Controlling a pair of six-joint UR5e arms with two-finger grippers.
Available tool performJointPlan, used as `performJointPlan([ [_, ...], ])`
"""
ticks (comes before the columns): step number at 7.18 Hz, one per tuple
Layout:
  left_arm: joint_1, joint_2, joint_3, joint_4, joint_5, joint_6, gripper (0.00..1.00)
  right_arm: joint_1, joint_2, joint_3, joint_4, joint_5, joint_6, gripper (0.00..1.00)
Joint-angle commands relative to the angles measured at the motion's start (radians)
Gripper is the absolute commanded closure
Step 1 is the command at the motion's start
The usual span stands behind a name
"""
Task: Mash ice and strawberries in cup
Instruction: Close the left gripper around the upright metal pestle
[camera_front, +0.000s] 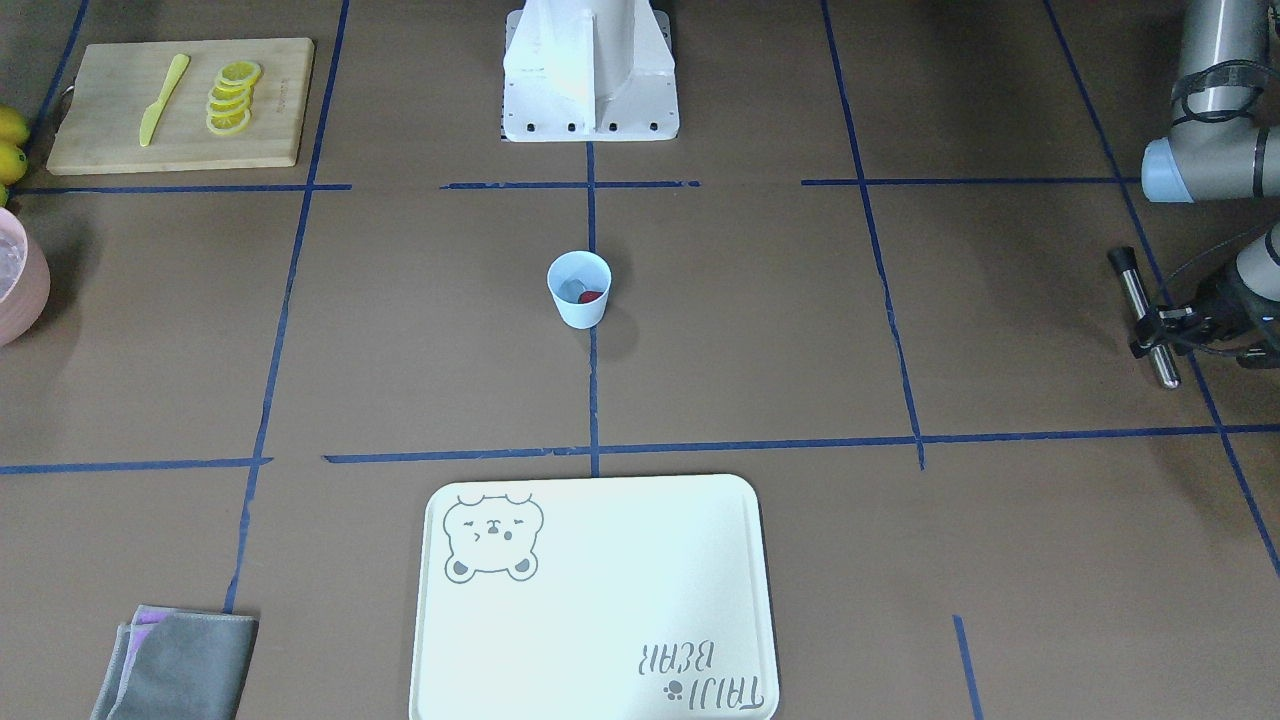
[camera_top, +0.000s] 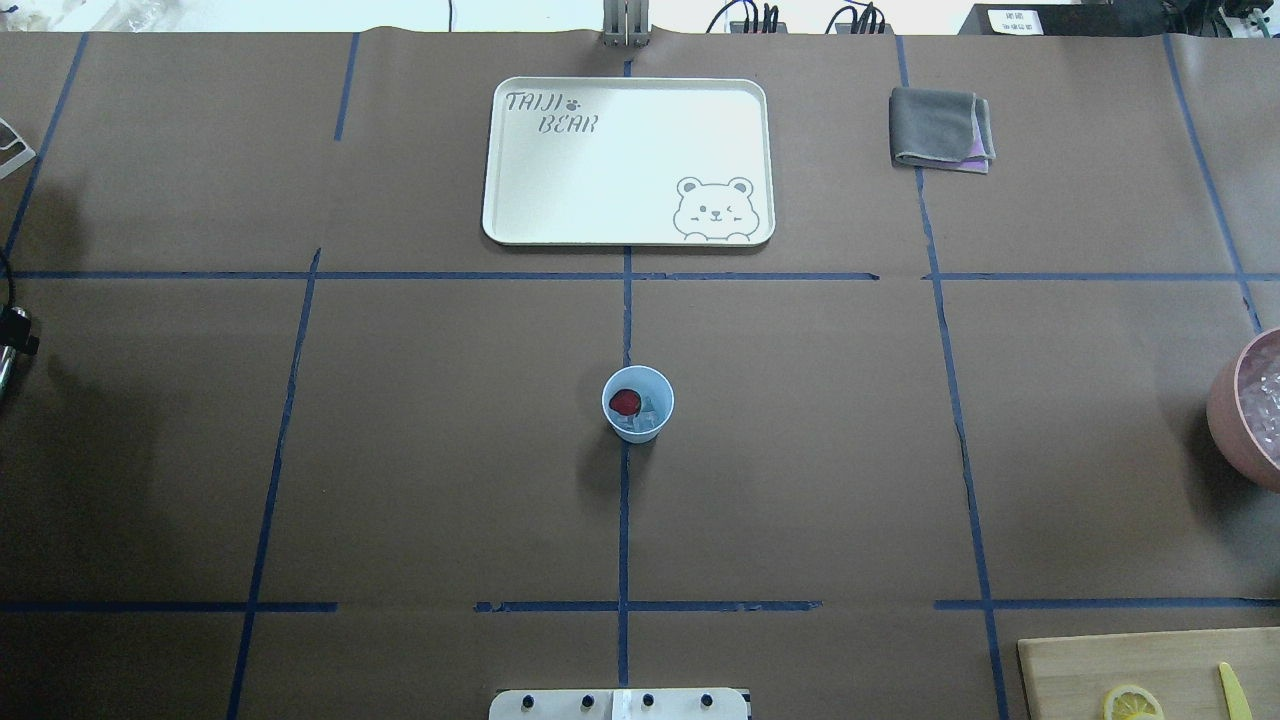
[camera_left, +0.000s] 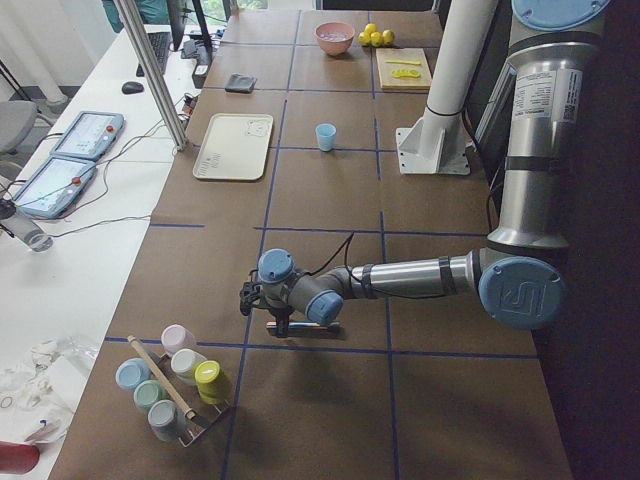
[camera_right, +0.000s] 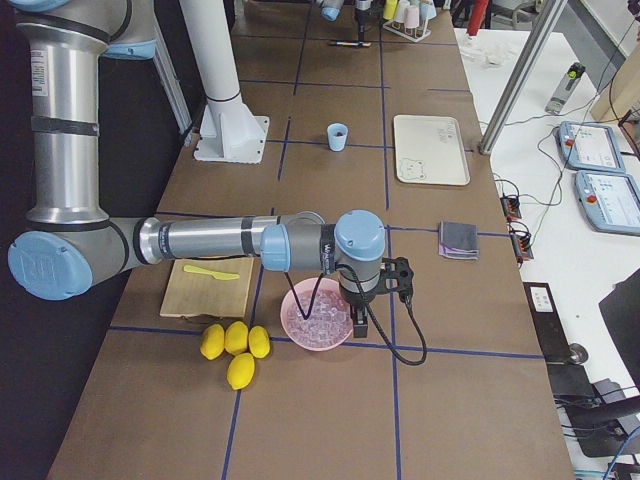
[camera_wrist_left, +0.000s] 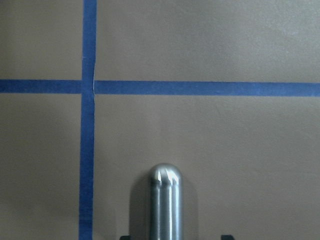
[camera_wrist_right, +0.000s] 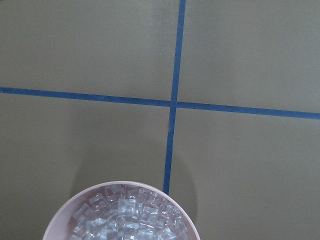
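Pale-blue plastic, the cup (camera_top: 638, 403) stands upright at the middle of your desk (camera_top: 800, 450), right on a strip of blue tape (camera_top: 623, 520). Inside it one red strawberry (camera_top: 625, 402) lies beside clear ice (camera_top: 650, 422) cubes. Well away on the robot's left, the left hand (camera_front: 1155, 325) sits low over the desk on a flat, outstretched arm, still open around a steel rod (camera_front: 1135, 290) with a black end. On the robot's far right, the right hand (camera_right: 358, 318) points down at the rim of a pink bowl (camera_right: 290, 318) heaped with more cubes. Only the side camera shows that hand, so you cannot tell how wide it is. Brown paper covers the desk, ruled into squares by the tape. A white bear tray (camera_top: 620, 180) lies beyond the cup, a folded grey cloth (camera_top: 935, 125) near it. Only the overhead and front cameras look into the cup; the left wrist camera shows the rod's rounded tip over bare paper.
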Motion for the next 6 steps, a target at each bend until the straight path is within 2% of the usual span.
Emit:
performJointPlan([
  [1,0.0,0.001,0.001,0.002,0.0,0.0,0.37,0.0,0.0,0.001,0.0,0.0,0.0,0.01],
  [6,0.0,0.001,0.019,0.002,0.0,0.003,0.43,0.0,0.0,0.003,0.0,0.0,0.002,0.01],
])
